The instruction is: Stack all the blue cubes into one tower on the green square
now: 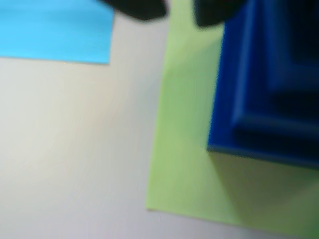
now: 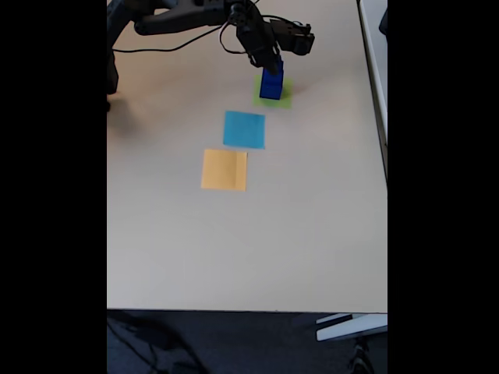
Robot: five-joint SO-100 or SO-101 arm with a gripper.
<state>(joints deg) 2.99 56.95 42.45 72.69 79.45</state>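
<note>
One slow lift straight up off the tower [image 2: 271, 84] on the green square [image 1: 187, 149], by the gripper [image 2: 273, 62].

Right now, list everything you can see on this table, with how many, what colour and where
Tower: one stepped stack of dark blue cubes, standing on the green square; the cube count is too blurred to tell.
Green square: one, light yellow-green, flat under the tower at the far end of the table in the fixed view.
Light-blue square: one, flat, just nearer than the green one.
Orange square: one, flat, nearer again.
Table: one, beige.
Cable: one, dark, near the arm.
Arm: one, black, reaching in from the far left.
Gripper: one, black, at the tower's top; open or shut is unclear.
</note>
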